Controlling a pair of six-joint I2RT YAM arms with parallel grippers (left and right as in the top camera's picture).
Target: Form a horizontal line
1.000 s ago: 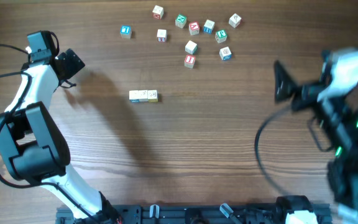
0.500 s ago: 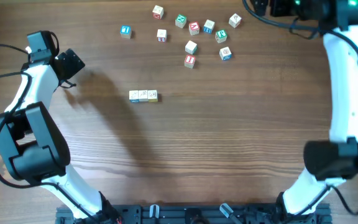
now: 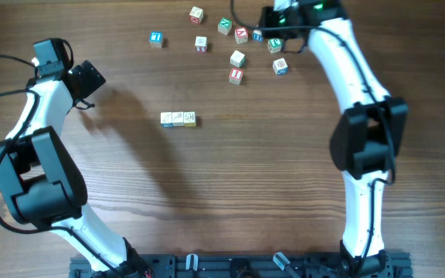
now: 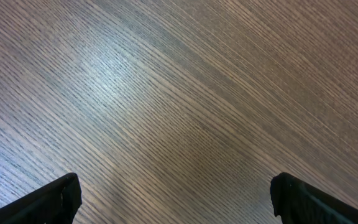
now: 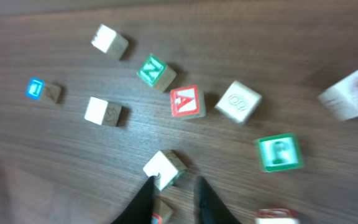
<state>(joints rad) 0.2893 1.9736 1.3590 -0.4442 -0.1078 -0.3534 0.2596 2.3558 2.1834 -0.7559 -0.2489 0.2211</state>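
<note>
Right hand (image 5: pixel 174 190) hovers; 3-cube line (image 3: pixel 178 118).

A brown wood-grain counter (image 3: pixel 230 193) carries a short row of three pale wooden letter cubes (image 3: pixel 178 118), touching side by side, off to the side of the left pincer (image 3: pixel 86 79) and well apart from the right pincer (image 3: pixel 263 17). Loose pale wooden cubes with coloured letters (image 3: pixel 236 59) lie scattered near the right pincer, one (image 5: pixel 165 168) just ahead of its fingertips.

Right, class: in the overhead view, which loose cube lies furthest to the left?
The blue-printed cube. It sits alone, well apart from the cluster, and every other loose cube lies to its right.
</note>
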